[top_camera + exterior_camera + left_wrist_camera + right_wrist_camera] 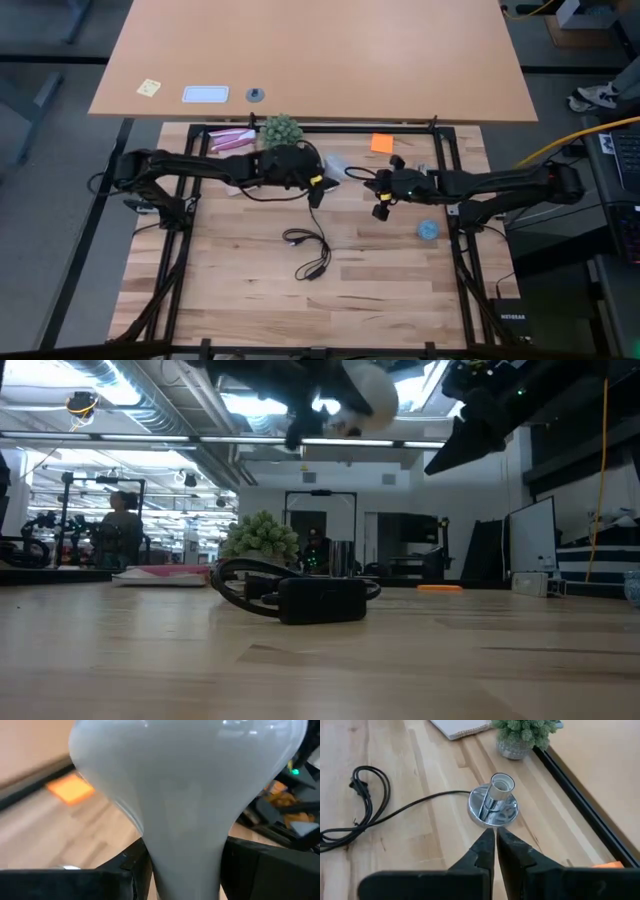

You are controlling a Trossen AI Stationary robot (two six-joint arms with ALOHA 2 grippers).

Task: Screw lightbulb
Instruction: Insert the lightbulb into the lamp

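The lightbulb (185, 805) is being held in the left gripper (186, 870), its narrow neck being clamped between the two dark fingers (125, 872) while the frosted dome is filling most of the left wrist view. In the high view the left gripper (318, 181) is being kept above the middle of the table (240, 290), just in front of the little green plant (281, 128), with the lightbulb (335, 163) showing as a pale shape at its tip. In the low view the lightbulb (368, 390) is being carried high in the air — well clear of the table surface.

The right gripper (381, 191) is being held close by, facing the left one across a small gap. Its fingers (485, 851) are being pressed together with nothing between them, and they are being pointed at the silvery socket disc (493, 806), which is standing on the wood with its socket opening facing up. A black cord (365, 815) is being trailed from the disc into a loose coil — the same cord (310, 252) is lying on the table nearer the front edge. An orange note (381, 143) and a small light-blue object (428, 229) are lying on the right side of the table.
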